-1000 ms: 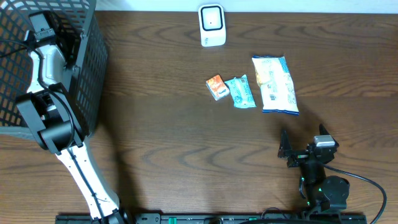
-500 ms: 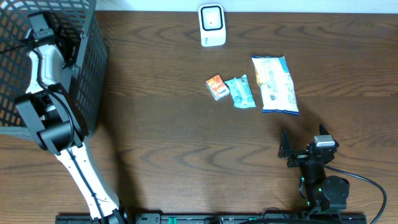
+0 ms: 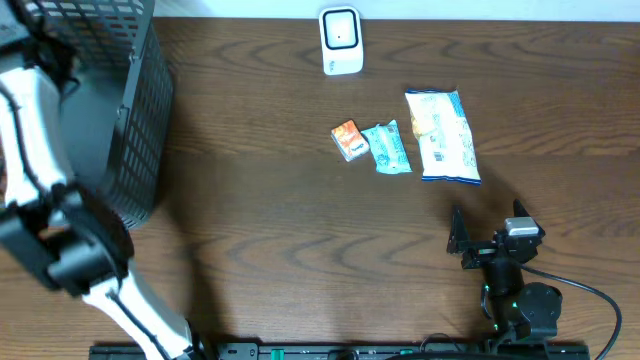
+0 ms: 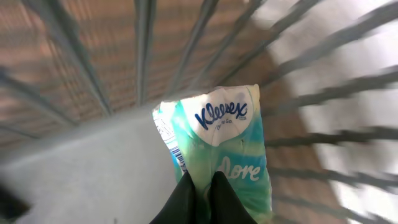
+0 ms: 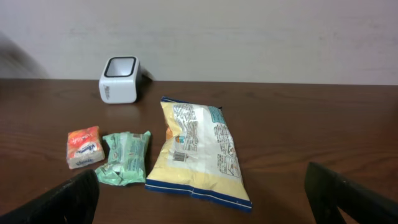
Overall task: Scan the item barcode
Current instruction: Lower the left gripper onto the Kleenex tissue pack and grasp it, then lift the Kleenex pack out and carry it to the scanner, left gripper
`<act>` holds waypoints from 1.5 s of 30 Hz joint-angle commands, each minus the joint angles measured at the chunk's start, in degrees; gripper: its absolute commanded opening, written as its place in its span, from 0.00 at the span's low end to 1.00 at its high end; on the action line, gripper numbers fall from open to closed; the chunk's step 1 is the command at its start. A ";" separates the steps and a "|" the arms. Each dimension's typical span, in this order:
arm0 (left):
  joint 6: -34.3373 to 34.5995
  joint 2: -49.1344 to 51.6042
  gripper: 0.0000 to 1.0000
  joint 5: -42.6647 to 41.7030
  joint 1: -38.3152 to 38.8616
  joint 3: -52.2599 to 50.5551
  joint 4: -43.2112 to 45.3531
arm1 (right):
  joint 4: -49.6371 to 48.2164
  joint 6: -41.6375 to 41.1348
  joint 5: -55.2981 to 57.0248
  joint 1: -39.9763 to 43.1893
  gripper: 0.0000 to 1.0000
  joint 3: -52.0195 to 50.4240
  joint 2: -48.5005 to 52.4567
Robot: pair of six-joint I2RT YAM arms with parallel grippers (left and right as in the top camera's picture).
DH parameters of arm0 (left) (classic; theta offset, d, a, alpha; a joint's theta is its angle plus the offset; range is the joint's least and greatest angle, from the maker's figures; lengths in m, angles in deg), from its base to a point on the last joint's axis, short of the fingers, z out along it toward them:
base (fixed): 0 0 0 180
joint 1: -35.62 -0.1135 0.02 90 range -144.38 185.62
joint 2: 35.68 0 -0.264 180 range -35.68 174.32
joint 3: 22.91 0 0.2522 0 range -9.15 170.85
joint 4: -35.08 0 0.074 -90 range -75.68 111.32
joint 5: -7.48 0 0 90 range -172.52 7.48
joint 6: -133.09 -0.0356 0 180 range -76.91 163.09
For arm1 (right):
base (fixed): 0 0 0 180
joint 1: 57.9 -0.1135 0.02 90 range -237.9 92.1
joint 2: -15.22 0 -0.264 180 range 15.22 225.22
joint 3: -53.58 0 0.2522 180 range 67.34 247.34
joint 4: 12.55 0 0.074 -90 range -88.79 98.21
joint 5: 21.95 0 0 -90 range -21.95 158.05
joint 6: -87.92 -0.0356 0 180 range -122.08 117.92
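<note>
The item in hand is a green and white Kleenex tissue pack [image 4: 224, 143] with a barcode strip [image 4: 177, 155] along its left edge. My left gripper [image 4: 200, 186] is shut on the pack's lower end, inside the grey plastic basket [image 3: 130, 100]. Basket bars [image 4: 143, 50] cross behind the pack. Overhead, only the white left arm [image 3: 30, 120] shows over the basket; its fingers are hidden. The white scanner [image 3: 341, 40] [image 5: 119, 79] stands at the table's far edge. My right gripper [image 3: 487, 228] [image 5: 202, 205] rests open near the front edge, holding nothing.
On the table ahead of the right gripper lie an orange tissue pack [image 3: 348, 139] [image 5: 84, 147], a crumpled green pack [image 3: 387, 148] [image 5: 124, 157] and a yellow and white snack bag [image 3: 441, 135] [image 5: 199, 152]. The basket fills the far left corner.
The left arm has swung up and toward the left edge, blurred with motion, and the left gripper has shut on the tissue pack. The right arm and the table items have not moved.
</note>
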 commanded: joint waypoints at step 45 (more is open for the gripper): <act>-30.88 6.19 0.08 -18.71 43.17 0.35 -18.71 | 0.24 0.66 -0.15 -0.39 0.99 -0.04 -0.31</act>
